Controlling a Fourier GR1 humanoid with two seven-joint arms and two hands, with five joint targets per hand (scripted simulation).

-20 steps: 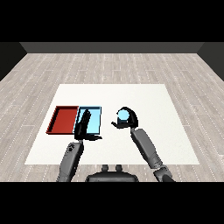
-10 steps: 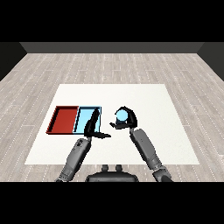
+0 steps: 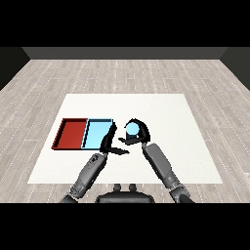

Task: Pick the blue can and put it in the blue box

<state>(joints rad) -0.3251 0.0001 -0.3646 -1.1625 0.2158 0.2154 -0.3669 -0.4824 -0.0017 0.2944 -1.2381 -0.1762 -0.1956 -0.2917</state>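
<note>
- Head view: right robot hand (image 3: 138, 133) curled round the blue can (image 3: 132, 129), held upright above the counter (image 3: 161, 112).
- Blue tray (image 3: 96, 134) lies to the can's left, near.
- Left robot hand (image 3: 108, 143) between them, fingers straight, released.

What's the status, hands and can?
Right hand curled round blue can, right of blue tray. Left hand open beside tray's right edge, between can and tray.

single head view, set high at the robot's own end, facing down and forward across the white table (image 3: 161, 105), whole tabletop in frame, wood floor (image 3: 127, 73) beyond, both forearms entering from lower corners, no second view to overlap
</note>
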